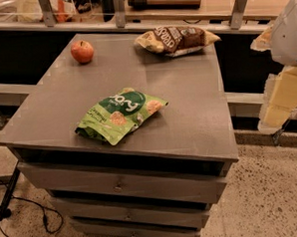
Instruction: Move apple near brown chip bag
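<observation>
The apple (82, 51) sits on the worktop's (188, 118) far left, well apart from the brown chip bag (177, 39) at far right. The hand (284, 96) hangs beyond the right edge; whether it is wide or narrow cannot be told.

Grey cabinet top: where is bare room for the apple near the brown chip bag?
Free: the strip between the small red-orange apple and the crinkled dark brown chip bag; the band between that bag and the green chip bag; the front right of the grey cabinet top. Crowded: back right corner, under the brown bag. The gripper hangs beyond the right edge.
</observation>
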Available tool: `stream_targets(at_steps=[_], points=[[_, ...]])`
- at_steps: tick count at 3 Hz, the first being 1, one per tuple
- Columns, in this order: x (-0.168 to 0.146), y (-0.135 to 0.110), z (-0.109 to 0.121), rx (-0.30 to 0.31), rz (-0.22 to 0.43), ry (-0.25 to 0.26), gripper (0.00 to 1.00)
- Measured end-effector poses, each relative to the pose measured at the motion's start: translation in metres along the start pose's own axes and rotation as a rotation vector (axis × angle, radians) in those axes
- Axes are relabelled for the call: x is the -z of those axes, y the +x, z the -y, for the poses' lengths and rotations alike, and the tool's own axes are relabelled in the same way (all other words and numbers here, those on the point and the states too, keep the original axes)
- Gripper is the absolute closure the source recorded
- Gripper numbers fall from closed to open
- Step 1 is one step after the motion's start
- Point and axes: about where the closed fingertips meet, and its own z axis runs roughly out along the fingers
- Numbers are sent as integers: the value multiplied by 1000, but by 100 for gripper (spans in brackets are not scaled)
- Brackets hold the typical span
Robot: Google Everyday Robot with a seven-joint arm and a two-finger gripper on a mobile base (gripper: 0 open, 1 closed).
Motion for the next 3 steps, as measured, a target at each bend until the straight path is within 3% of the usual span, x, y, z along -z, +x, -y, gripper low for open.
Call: stream_targets(at_steps=[1,2,3], points=[[0,0,0,0,0,0,0],[-2,-6,8,-52,59,-9,0],[-11,-17,23,-169,191,-23,0]])
